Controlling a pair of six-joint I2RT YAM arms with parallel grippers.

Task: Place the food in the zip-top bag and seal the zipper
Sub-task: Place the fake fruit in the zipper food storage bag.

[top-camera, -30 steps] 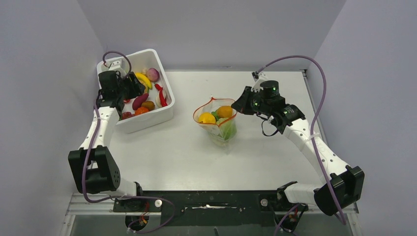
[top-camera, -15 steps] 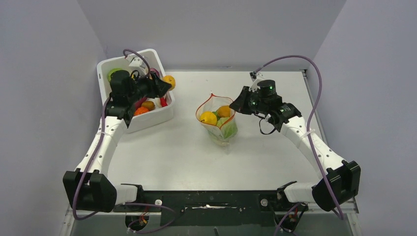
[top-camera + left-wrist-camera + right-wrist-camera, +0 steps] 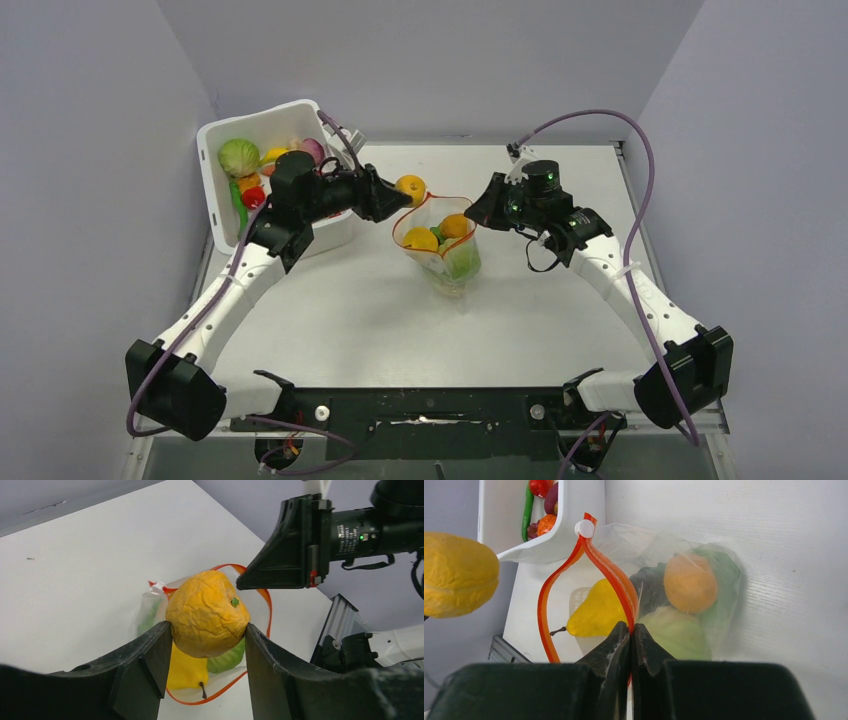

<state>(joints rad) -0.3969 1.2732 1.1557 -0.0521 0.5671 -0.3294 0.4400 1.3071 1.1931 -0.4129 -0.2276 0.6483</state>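
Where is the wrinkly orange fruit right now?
In the top view the orange fruit is pinched in the left gripper, between the white tub on the left and the open zip-top bag on the right.

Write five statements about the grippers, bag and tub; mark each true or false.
1. The left gripper holds an orange-yellow fruit. True.
2. That fruit lies inside the zip-top bag. False: it is in the gripper, near the bag's mouth.
3. The right gripper is shut on the zipper. True.
4. The zipper is sealed. False: the mouth gapes open.
5. The white tub holds no food. False: a green lettuce and other pieces lie in it.
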